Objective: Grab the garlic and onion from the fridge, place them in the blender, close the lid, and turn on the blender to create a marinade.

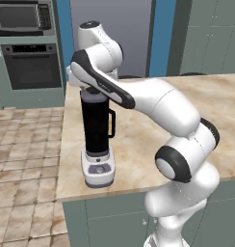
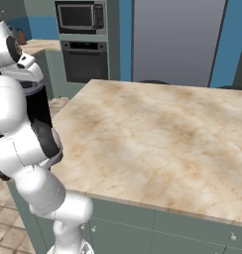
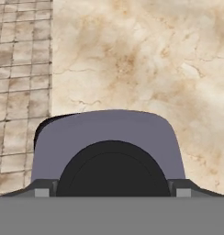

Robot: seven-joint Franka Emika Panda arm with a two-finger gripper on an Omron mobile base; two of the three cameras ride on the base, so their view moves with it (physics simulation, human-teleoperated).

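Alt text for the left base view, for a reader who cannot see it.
The white robot arm bends over a tall black blender standing near the left edge of a beige marble counter, its hand right above the jar. A wall oven and microwave stand behind, over tiled floor.

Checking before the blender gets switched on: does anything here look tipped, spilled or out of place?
Nothing stands out. The blender stands upright near the counter corner, the counter shows no spills, and the gripper is closed on the blender's black lid.

- I see the tall black cylindrical blender jar [image 1: 96, 126] on its squat light-grey base [image 1: 98, 170].
- My white arm [image 1: 153, 103] carries dark joints.
- The beige marbled stone counter [image 2: 157, 139] shows brown veining.
- The tan tiled floor [image 1: 23, 159] has dark grout.
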